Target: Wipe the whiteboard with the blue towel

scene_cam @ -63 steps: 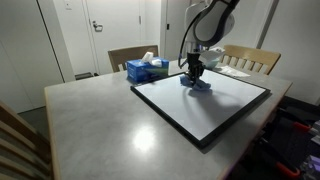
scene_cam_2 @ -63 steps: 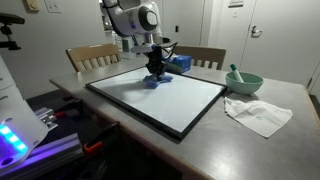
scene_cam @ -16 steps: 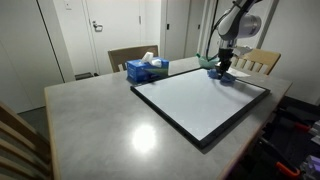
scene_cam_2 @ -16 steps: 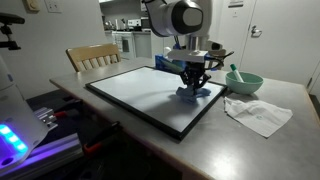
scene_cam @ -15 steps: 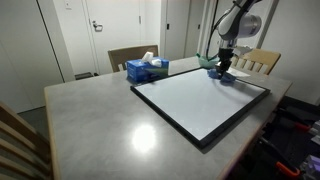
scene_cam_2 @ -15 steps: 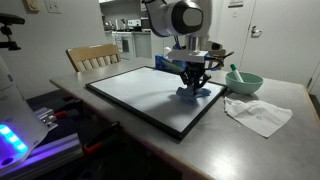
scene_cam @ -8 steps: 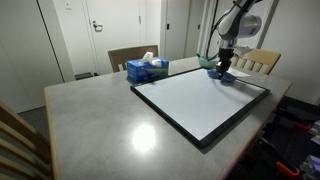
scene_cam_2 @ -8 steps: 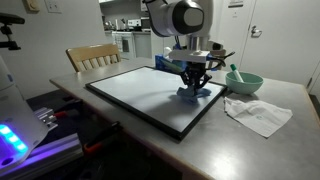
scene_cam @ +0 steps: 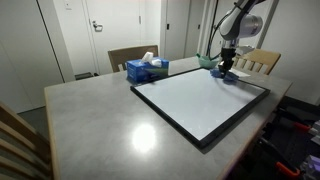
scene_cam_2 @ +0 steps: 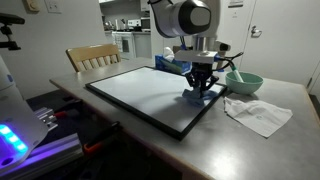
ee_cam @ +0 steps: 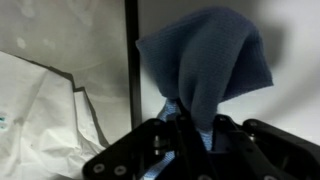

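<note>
The blue towel sits bunched on the whiteboard, close to the frame edge nearest the green bowl. The gripper is clamped tight on the towel's top, probably so that it drags flat across the surface. A crumpled white sheet lies just past the frame.

Whiteboard flat on surface. Towel right under tool, on board nr its edge. Crumpled sheet on surface just past that edge, bowl nr it. Tissue box off board, well apart frm tool.
</note>
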`<state>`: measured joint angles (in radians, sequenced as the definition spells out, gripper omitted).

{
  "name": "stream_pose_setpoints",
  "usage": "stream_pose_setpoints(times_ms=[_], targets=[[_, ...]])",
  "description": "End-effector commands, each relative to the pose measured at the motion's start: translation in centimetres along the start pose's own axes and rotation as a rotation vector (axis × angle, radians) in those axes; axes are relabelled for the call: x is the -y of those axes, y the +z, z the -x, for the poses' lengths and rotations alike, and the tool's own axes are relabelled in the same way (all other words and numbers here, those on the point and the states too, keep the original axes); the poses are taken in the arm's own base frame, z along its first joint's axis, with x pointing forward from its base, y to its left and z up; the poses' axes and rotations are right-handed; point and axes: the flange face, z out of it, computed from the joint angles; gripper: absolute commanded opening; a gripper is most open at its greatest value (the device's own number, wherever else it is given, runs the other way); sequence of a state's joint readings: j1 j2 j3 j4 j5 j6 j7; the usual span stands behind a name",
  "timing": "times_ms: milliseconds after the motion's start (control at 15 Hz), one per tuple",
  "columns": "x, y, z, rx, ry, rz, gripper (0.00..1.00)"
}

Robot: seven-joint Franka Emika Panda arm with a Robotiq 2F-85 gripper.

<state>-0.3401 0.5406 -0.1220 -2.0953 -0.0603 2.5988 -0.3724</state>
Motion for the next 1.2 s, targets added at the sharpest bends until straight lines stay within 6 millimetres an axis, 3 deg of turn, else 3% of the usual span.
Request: stream_pose_setpoints(times_ms=[0, 333, 467, 533, 600, 800, 867, 1133], targets=[[-0.7, 2.3, 2.1, 0.116, -0.031, 0.094, 0.04], [-1.0, 2.8, 4.6, 0.191, -0.066, 0.193, 0.04], [-1.0, 2.2, 4.1, 0.137, -0.010, 0.139, 0.04], [-0.9, 0.9, 2.7, 0.132, -0.044, 0.180, 0.04], [-1.0, 0.8, 2.7, 0.128, -0.040, 0.178, 0.16], [-0.9, 0.8, 2.6, 0.128, -0.042, 0.179, 0.16], [-0.8, 0.7, 2.6, 0.137, -0.042, 0.180, 0.04], [-0.4, 0.6, 3.5, 0.167, -0.039, 0.220, 0.04]])
